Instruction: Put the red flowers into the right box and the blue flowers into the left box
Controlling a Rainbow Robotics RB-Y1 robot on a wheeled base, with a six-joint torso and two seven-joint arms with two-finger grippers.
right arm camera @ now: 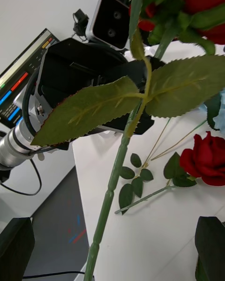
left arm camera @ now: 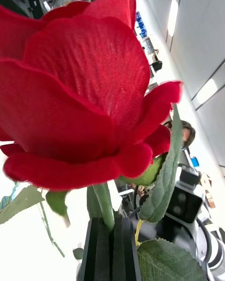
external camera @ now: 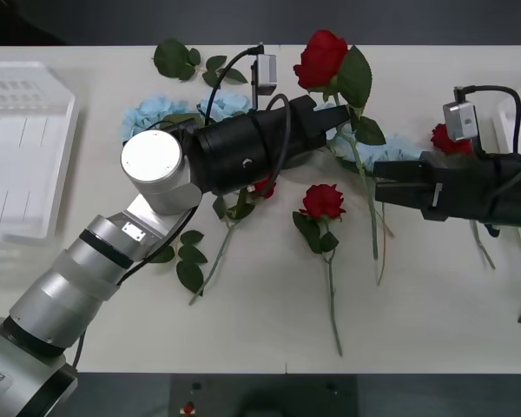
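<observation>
white table [external camera: 269, 339] | red flowers [external camera: 322, 201] | blue flowers [external camera: 161, 111] | left box [external camera: 22, 143]

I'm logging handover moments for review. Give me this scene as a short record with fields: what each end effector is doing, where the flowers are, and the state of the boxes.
left end effector: shut on a red rose stem just below the bloom
held rose: lifted, its stem hanging toward the right arm
right end effector: open, beside that stem
other red flowers: one lying mid-table, one near the right arm
blue flowers: on the table behind the left arm
left box: no flowers in it
right box: at the table's right edge, contents cannot be told
</observation>
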